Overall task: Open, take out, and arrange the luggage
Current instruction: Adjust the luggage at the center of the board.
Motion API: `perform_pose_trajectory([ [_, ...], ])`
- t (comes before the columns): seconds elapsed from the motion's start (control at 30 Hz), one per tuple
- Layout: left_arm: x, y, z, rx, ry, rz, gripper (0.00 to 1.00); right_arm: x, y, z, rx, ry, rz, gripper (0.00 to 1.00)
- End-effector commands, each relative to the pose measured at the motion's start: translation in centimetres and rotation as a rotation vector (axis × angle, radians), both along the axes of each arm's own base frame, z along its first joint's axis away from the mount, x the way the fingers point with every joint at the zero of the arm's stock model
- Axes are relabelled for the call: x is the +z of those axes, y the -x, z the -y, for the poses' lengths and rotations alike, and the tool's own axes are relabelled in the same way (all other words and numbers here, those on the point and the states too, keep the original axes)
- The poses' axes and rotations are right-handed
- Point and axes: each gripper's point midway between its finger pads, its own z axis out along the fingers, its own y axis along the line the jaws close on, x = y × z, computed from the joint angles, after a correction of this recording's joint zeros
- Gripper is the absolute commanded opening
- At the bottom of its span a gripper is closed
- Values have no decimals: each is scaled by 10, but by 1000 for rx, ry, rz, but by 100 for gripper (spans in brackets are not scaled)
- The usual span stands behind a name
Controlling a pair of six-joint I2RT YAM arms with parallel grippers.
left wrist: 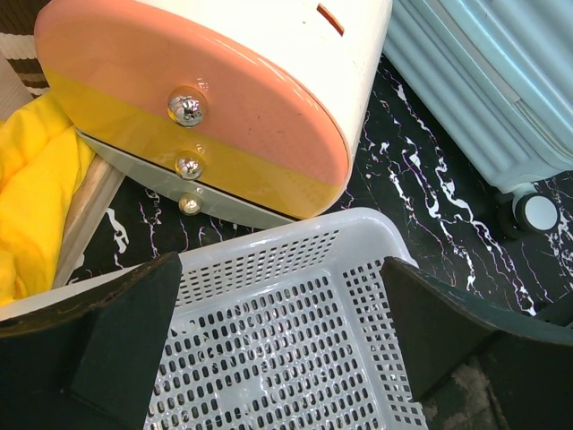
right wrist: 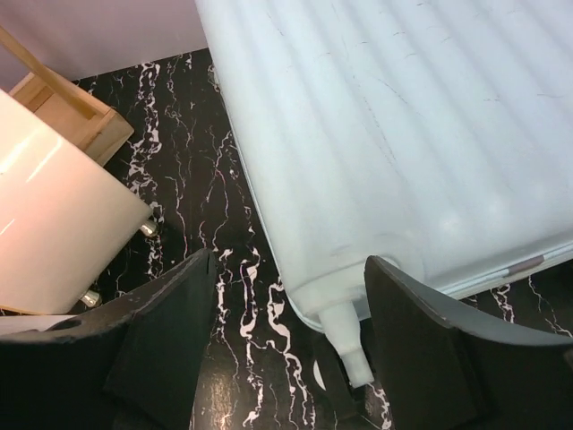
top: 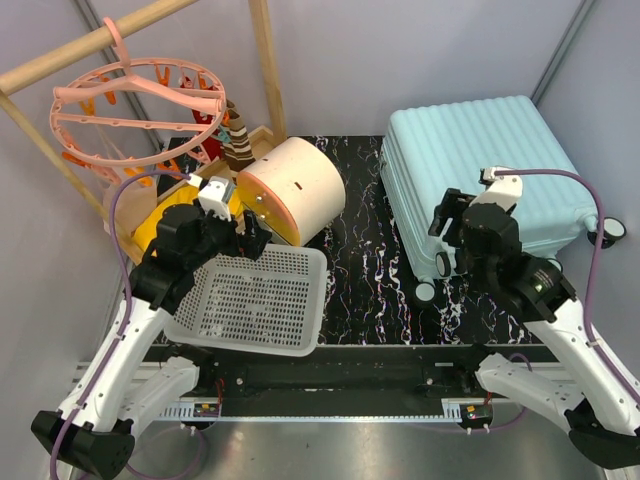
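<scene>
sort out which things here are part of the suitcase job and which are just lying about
Part of the job:
- suitcase, closed, lying flat on the right
- right tool, open above its near wheel corner

Just lying about:
- basket
- drawer box
- yellow cloth
- pink hanger
- wooden rack

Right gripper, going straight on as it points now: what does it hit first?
Probably the luggage: its rounded near corner lies straight ahead of the right gripper, framed by the open jaws, though depth is unclear.
</scene>
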Motion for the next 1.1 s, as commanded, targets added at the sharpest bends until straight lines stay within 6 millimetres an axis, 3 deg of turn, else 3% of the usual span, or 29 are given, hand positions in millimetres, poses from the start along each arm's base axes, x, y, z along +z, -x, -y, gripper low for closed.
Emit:
perform_pose_trajectory([
  [0.0, 8, -4, 4, -25, 10, 40, 99, 7, -19, -12, 1, 27, 25, 77],
  [0.07, 7, -5, 4, -27, 8, 38, 99, 3, -29, -13, -9, 96, 3, 80],
  [0.1, 6, -4, 5, -29, 7, 39, 99, 8, -33, -11, -30, 112, 9, 88],
  [0.23, 3, -4, 4, -28, 3, 31, 99, 12, -52, -21, -8, 160, -21, 98],
  [0.3, 3, -4, 4, -28, 3, 33, 99, -4, -67, -32, 42, 153, -90, 99],
  [0.37, 5, -3, 3, -27, 2, 39, 99, -25, -82, -26, 27, 142, -172, 98],
  [0.43, 3, -3, 2, -25, -5, 39, 99, -33, -79, -27, 28, 143, -217, 96],
  [0.53, -1, -3, 1, -21, -13, 36, 99, -36, -58, -25, 38, 80, -248, 92],
  [0.63, 0, -4, 3, -33, -10, 34, 99, -27, -24, -10, 40, 35, -235, 92],
  [0.77, -2, -4, 7, -48, -3, 21, 99, -37, 14, 12, 16, 59, -314, 90],
  [0.87, 6, -6, 11, -59, 20, 39, 99, -49, 24, 10, 48, 41, -342, 90],
  [0.9, 9, -7, 12, -58, 32, 46, 99, -63, 26, 7, 63, 44, -374, 89],
  [0.97, 18, -7, 16, -74, 57, 72, 99, -74, 24, 0, 85, 31, -386, 89],
  [1.07, 29, -6, 22, -99, 87, 88, 99, -93, 17, 5, 56, 77, -400, 87],
])
